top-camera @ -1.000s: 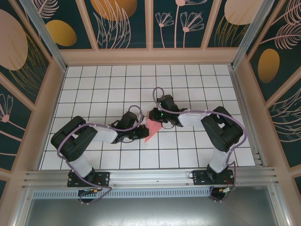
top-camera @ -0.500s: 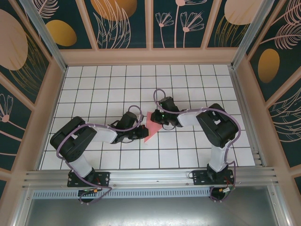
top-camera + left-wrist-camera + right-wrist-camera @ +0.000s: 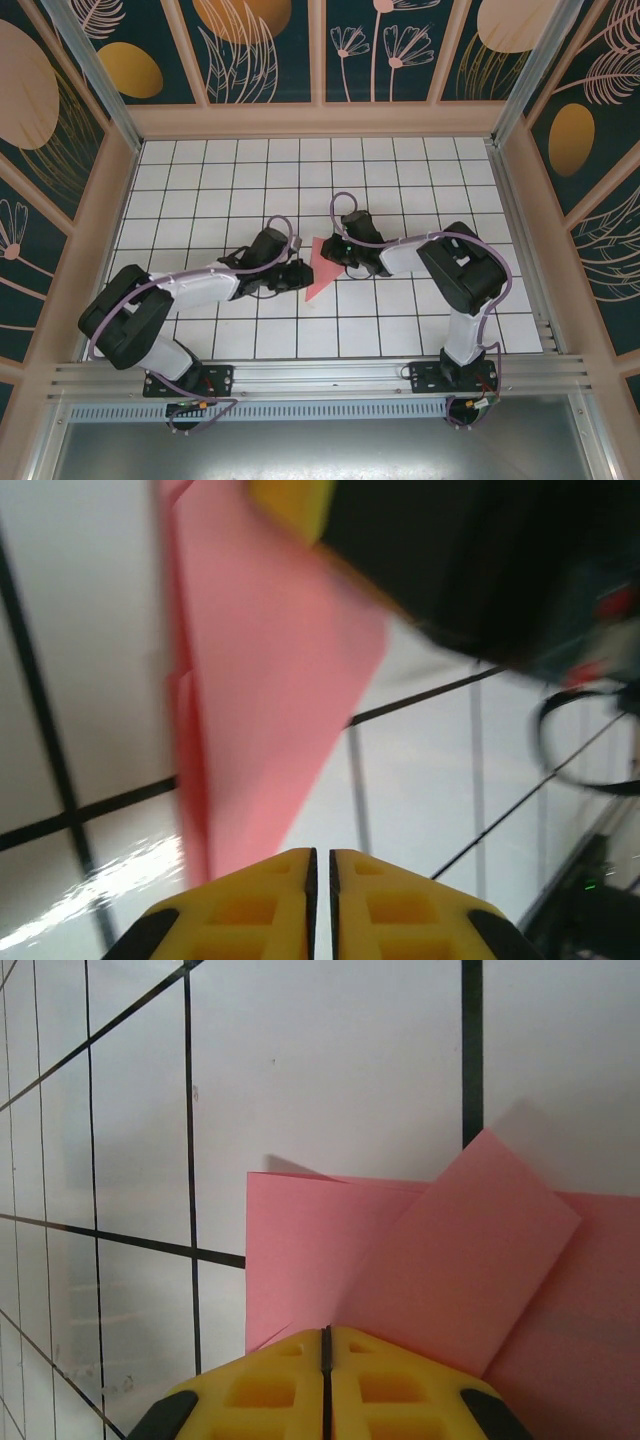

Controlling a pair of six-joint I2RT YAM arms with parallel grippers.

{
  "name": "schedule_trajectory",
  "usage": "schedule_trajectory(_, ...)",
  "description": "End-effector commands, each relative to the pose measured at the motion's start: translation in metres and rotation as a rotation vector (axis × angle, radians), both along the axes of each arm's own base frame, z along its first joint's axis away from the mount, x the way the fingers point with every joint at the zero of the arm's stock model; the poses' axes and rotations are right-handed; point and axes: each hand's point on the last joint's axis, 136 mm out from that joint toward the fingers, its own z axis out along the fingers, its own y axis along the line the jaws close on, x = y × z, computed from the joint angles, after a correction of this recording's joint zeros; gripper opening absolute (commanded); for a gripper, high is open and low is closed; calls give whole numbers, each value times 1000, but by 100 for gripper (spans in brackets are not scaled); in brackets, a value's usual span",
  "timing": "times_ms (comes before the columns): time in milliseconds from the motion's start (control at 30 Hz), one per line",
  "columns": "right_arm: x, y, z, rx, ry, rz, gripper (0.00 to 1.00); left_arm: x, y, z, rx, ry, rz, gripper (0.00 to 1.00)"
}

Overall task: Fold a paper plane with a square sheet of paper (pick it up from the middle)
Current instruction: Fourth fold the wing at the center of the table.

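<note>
The square sheet of paper [image 3: 321, 267], salmon-pink and partly folded to a point at its lower end, lies flat on the white grid table [image 3: 240, 180] between the two arms. My left gripper [image 3: 297, 276] sits low at its left edge. In the left wrist view its yellow fingertips [image 3: 320, 852] stand almost together with a hairline slit and nothing between them, and the paper [image 3: 262, 680] lies just ahead. My right gripper [image 3: 336, 253] is shut, its tips [image 3: 326, 1331] down on the paper [image 3: 300, 1250] beside a folded flap [image 3: 470, 1250].
The right gripper's dark body [image 3: 480, 570] looms close ahead in the left wrist view. Wooden walls [image 3: 320, 118] enclose the table on three sides. An aluminium rail [image 3: 320, 375] runs along the near edge by the arm bases.
The left arm has stretched out, its elbow dropping toward the lower left, while its gripper stays at the paper's left edge. The right gripper has come down slightly onto the paper.
</note>
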Motion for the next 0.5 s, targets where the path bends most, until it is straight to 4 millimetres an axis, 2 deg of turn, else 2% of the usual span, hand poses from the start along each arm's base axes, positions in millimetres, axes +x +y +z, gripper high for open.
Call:
schedule_trajectory(0,-38,-27,-52,-128,171,-29,10,15,-6,15,-57,7,66,17)
schedule_trajectory(133,-40,-27,-55,-122,178,-35,10,22,-15,4,-97,47,98,17)
schedule_trajectory(300,-42,-29,-57,-129,183,-35,10,29,-28,1,-182,70,117,18)
schedule_trajectory(467,-43,-30,-57,-126,186,-40,10,36,-26,-15,-134,85,149,19)
